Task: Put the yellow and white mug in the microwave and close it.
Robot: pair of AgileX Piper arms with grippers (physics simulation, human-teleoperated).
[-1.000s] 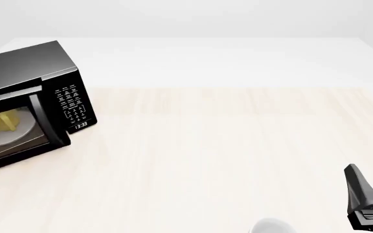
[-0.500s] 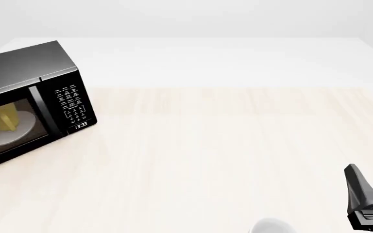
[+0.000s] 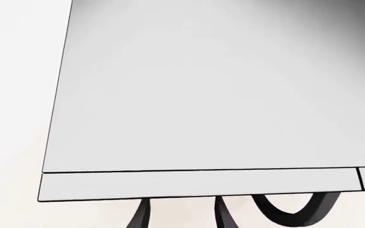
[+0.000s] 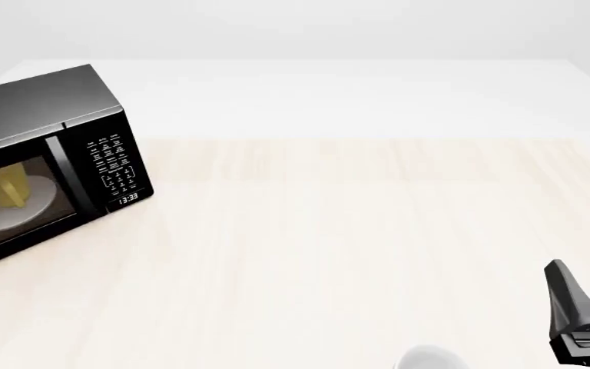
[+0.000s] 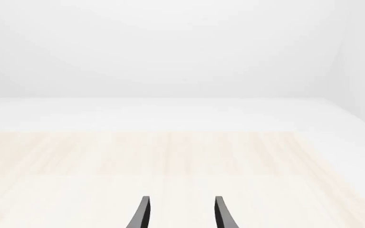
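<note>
Two black grippers are showing: the left gripper (image 3: 179, 216) is hanging with fingers apart in front of the big black boxy microwave (image 4: 64, 165), whose dark-windowed door is sitting shut, and the right gripper (image 5: 179, 213) is idling spread (low, near the pale wooden table (image 4: 356, 231) edge). Behind the glass, the small yellow and white mug (image 4: 10, 190) is standing on the round white turntable plate (image 4: 18, 211).

Bright, even, shadowless light washes my views; the worktop (image 4: 377, 231) looks pale, everything renders sharp, and the microwave (image 3: 201, 95) top glares grey-white.
</note>
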